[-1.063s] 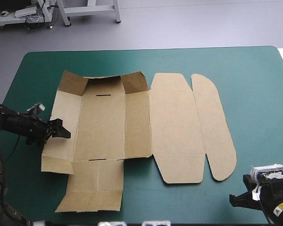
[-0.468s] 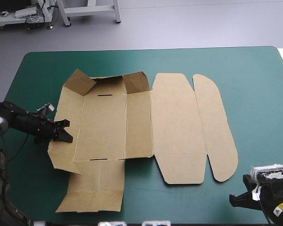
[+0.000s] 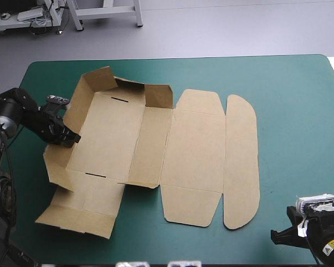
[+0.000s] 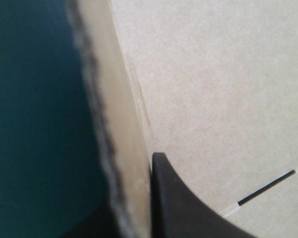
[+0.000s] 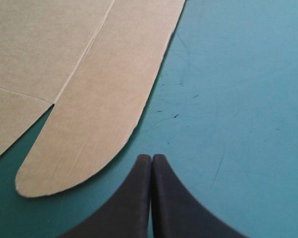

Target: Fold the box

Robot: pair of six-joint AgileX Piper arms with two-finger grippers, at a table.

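At the table's left side we see the left claw (image 3: 70, 137) clamped on the box (image 3: 156, 147). In its wrist view the edge of the raised left wall stands between the two black fingers (image 4: 181, 208), one on either face. That wall tilts up off the teal-green table (image 3: 300, 105), and the flaps at the far end also stand raised. Beside it the brown base panel lies flat, with a dark slot near each end. Farther right, the lid panel and its rounded flap lie flat on the table. The whole sheet sits skewed, mostly left of the table's middle. At the near right corner the right claw (image 3: 275, 237) hangs well apart from the box, its fingers pressed together into one point and holding nothing.
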